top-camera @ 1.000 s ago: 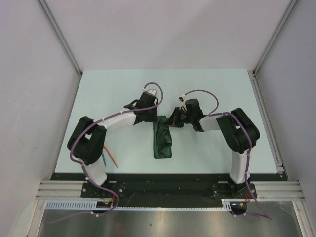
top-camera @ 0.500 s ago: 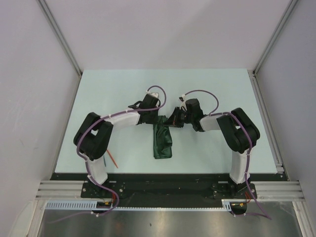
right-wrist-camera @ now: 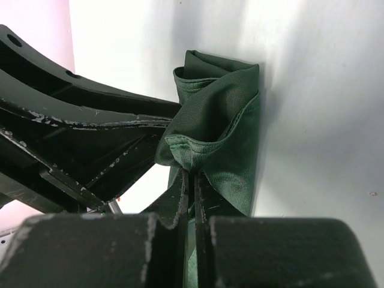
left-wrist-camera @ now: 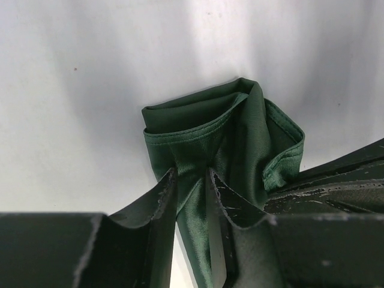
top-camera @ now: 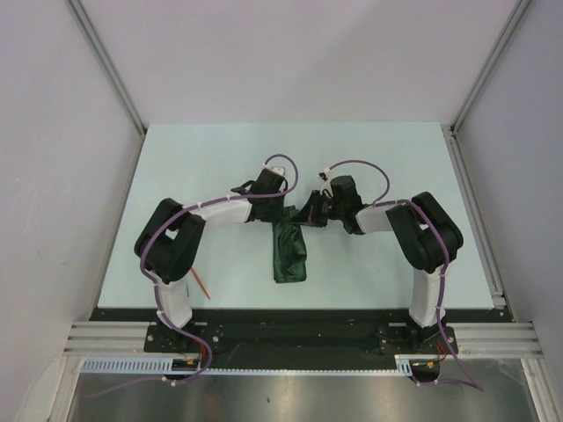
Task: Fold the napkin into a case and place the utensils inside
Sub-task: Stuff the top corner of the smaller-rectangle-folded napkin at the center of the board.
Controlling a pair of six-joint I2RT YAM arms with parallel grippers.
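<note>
Arms first: your left arm [top-camera: 215, 211] leaves its base, folds back at an elbow near the left edge of the table [top-camera: 369, 158], then lies almost level toward the middle; your right arm [top-camera: 391, 218] does the mirror of this, with its elbow out to the right and its forearm pointing inward. Both wrists meet over the centre of the table, just beside each other, at the far end of the napkin [top-camera: 290, 255].

The napkin is folded to a long narrow dark green strip; it lies on the table between the two arms, with its length running from the near side to the far side; its near end is flat, and its far end is gathered where the fingers are.

Your left gripper [left-wrist-camera: 191, 177] has its jaws a little apart, and a thick fold of the napkin [left-wrist-camera: 204, 126] runs between them but they are still closing, so it is not yet clamped on the cloth; beyond the fingertips the layers open like a small mouth. Your right gripper [right-wrist-camera: 192, 177] has its jaws almost together, with only a thin edge of the napkin [right-wrist-camera: 228, 102] pinched between them; the cloth stands up in front of it, and in this view you see the black body of the left gripper [right-wrist-camera: 90, 132] close on the left.

One orange-red utensil [top-camera: 201, 284] lies on the table beside the base of the left arm, well apart from the napkin.
</note>
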